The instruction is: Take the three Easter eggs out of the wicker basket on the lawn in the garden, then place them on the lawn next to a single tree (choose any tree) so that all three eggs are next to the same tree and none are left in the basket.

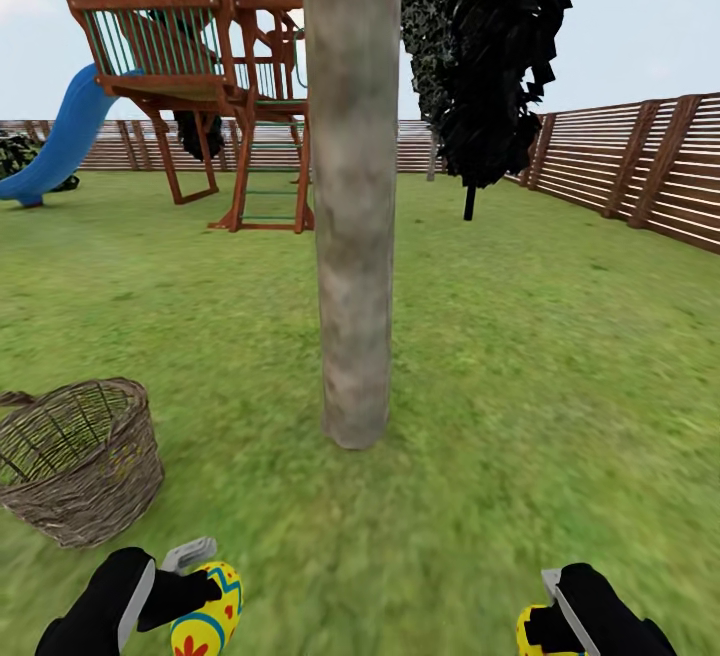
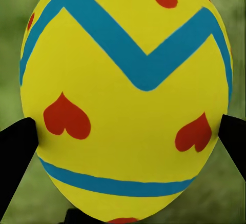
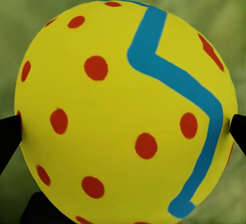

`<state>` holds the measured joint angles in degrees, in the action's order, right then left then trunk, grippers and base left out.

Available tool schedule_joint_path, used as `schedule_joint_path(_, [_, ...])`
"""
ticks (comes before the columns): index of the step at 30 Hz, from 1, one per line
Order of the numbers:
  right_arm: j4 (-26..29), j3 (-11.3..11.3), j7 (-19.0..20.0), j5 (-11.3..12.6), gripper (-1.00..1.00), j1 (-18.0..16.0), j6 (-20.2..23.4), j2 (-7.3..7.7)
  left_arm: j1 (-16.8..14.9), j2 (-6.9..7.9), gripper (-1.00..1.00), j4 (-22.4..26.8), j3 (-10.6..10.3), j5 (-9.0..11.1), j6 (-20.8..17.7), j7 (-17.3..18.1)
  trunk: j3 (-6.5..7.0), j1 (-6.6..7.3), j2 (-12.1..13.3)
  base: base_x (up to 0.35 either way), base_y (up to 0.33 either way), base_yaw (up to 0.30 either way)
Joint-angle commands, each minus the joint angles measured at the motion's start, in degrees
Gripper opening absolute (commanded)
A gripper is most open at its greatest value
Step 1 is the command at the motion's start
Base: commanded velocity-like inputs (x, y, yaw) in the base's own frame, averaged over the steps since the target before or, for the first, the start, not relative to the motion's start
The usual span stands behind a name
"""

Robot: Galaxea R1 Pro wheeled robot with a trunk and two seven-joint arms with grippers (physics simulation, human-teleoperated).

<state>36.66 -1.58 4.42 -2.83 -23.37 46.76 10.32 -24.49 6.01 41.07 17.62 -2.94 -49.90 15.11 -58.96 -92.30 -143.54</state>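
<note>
At the bottom left of the head view, the left gripper (image 1: pixel 200 586) was closed on a yellow Easter egg (image 1: pixel 208 624) with blue bands and red marks. Its wrist camera showed that egg (image 2: pixel 125 101) up close, with a blue zigzag and red hearts, pinched between two black fingers (image 2: pixel 15 157) at its sides, above blurred green grass.

At the bottom right, the right gripper (image 1: pixel 545 611) held a second egg (image 1: pixel 535 636), of which just a yellow edge showed at the frame's lower border. In the right wrist view the second egg (image 3: pixel 125 114) was yellow with red dots and one blue zigzag, and black fingertips (image 3: pixel 9 137) touched both of its sides.

Just above the left gripper, at the lower left, the brown wicker basket (image 1: pixel 85 496) stood on the lawn (image 1: pixel 560 386); what lay inside could not be told.

Near the centre, a thick pale grey-brown tree trunk (image 1: pixel 352 236) rose from the grass to the top of the frame, close to the basket's right.

Farther back, a wooden playset (image 1: pixel 200 56) with a blue slide (image 1: pixel 60 141) filled the upper left, a black tree (image 1: pixel 490 56) stood at upper centre right, and a brown slatted fence (image 1: pixel 630 171) ran along the right and the back.
</note>
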Motion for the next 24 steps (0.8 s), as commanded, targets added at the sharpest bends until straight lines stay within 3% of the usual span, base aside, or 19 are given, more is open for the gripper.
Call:
schedule_joint_path(1, [0.08, -0.17, 0.33, -0.33, -1.0, -0.02, 0.29, 0.05, -0.03, -0.02, -1.0, 0.02, 0.21, -0.26, -0.18, 0.41, -0.06, 0.01, -0.02, 0.197, 0.0, 0.0])
schedule_joint_path(24, [0.08, -0.3, 0.33, -0.33, -1.0, -0.02, 0.27, -0.12, -0.03, -0.19, -1.0, -0.22, 0.22, -0.3, -0.11, 0.45, -0.06, 0.01, -0.02, 0.304, 0.0, 0.0])
